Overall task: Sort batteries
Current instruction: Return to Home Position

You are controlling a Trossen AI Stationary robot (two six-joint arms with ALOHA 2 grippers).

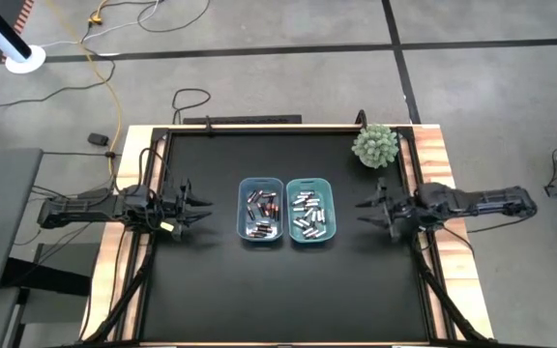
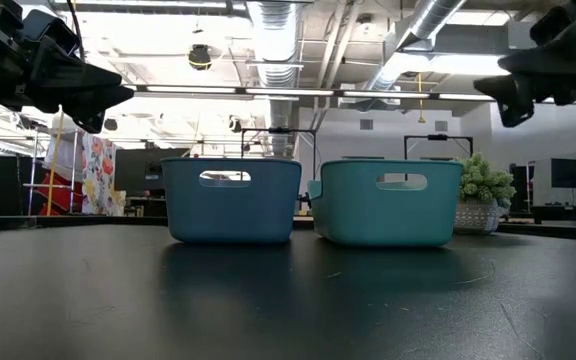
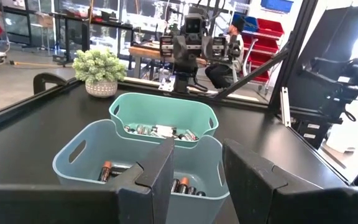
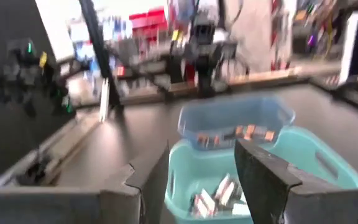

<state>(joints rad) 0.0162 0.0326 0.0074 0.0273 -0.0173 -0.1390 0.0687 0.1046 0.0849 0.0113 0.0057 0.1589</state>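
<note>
Between the wide, empty left jaws and right jaws, dark batteries [image 1: 261, 213] are filling the blue bin [image 1: 261, 180], white batteries [image 1: 309, 213] the teal bin [image 1: 309, 180]; sorting seems finished.

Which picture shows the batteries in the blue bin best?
The high view: it looks straight down into the blue bin, so the whole pile of dark batteries shows. The left wrist view catches only a few over the rim, the right wrist view just some copper ends, and the low view only the bin's wall.
</note>
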